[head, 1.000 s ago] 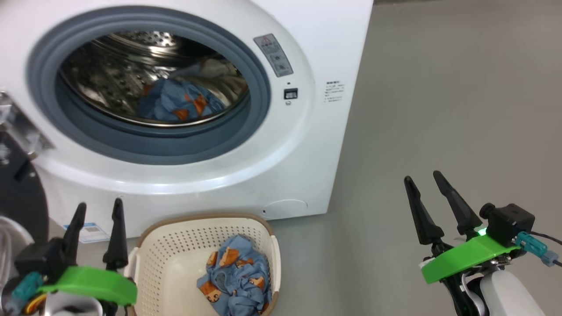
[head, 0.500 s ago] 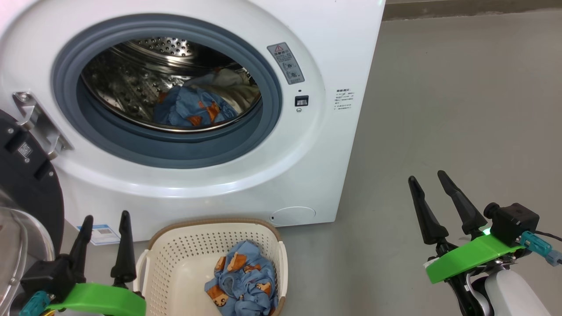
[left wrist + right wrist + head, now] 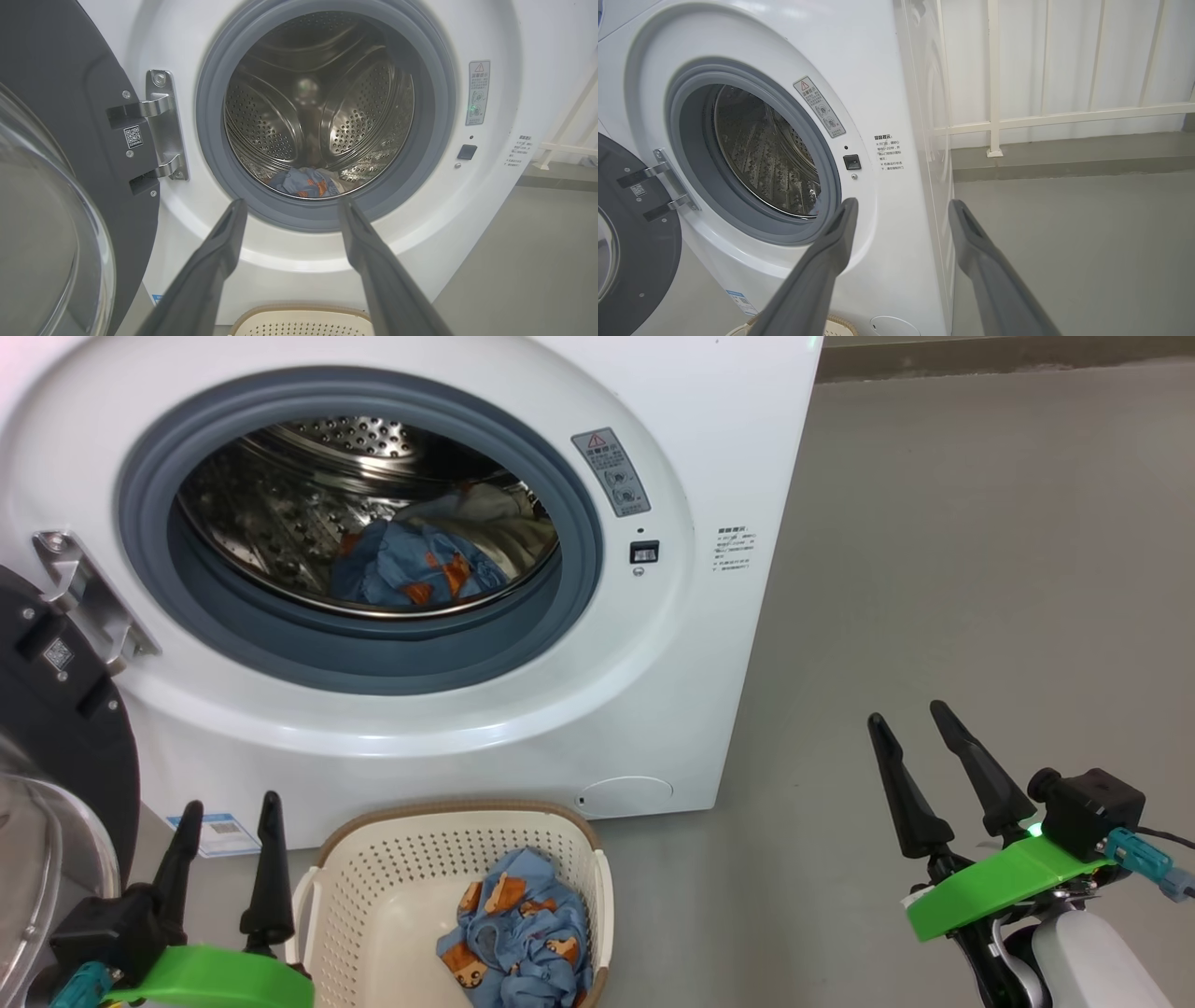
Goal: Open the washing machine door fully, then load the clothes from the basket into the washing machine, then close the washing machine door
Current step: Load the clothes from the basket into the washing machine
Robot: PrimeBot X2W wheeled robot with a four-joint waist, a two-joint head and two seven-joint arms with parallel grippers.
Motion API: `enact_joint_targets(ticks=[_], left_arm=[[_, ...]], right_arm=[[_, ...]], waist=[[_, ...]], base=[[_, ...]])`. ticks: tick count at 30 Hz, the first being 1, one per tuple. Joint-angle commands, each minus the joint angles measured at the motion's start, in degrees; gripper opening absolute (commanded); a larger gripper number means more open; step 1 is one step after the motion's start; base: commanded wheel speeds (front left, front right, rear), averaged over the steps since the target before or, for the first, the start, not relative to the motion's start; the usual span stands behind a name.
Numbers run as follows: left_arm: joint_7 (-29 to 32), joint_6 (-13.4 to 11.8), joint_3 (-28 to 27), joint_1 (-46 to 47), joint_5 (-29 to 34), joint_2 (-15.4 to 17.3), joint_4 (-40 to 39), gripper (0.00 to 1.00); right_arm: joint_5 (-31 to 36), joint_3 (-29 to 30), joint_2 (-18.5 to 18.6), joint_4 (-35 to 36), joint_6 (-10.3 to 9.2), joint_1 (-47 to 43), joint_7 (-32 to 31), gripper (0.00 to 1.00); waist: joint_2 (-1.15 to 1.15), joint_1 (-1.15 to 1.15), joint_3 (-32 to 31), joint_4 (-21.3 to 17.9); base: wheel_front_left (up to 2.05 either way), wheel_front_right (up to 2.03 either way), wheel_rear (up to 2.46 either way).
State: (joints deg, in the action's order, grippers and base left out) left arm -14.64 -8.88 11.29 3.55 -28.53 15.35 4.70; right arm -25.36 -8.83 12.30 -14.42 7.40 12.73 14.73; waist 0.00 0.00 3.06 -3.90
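Two grippers low in the head view: left gripper (image 3: 231, 805) at lower left, right gripper (image 3: 906, 714) at lower right. I read both with fingers spread wide and nothing between them.

One basket (image 3: 373, 887) at bottom centre, just beside the left gripper and close before the foot of the washing machine (image 3: 653, 709). One bundle of clothes (image 3: 518, 933) lies in its right half.

One washing machine door (image 3: 56, 737) hangs swung out at the left edge, its glass bowl bulging toward me.

A second blue bundle (image 3: 411, 569) sits low in the drum (image 3: 271, 504), with cream fabric behind it.

The left wrist view looks straight into the drum and gives me two metal hinge arms (image 3: 161, 135) on one plate, with a QR sticker (image 3: 133, 136) beside them.

The right wrist view takes the machine from its side and adds a white railing (image 3: 994, 93) beyond it, at upper right.
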Motion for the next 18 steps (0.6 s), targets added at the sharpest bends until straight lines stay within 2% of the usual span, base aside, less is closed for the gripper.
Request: enact_joint_targets(ticks=[1,18], left_arm=[[-0.4,-0.4,-2.1,1.1,0.6,1.2,-1.5,1.0],[0.3,0.2,-1.4,2.5,-0.4,1.2,-1.0,1.0]], right_arm=[[-0.4,-1.4,0.5,1.2,0.09,-0.3,0.3,1.0],[-0.2,-1.6,0.3,1.6,0.09,0.7,0.3,1.0]], waist=[[0.0,0.0,0.1,-0.1],[0.0,0.0,3.3,-1.1]], base=[[0.0,0.0,0.0],[0.0,0.0,0.0]])
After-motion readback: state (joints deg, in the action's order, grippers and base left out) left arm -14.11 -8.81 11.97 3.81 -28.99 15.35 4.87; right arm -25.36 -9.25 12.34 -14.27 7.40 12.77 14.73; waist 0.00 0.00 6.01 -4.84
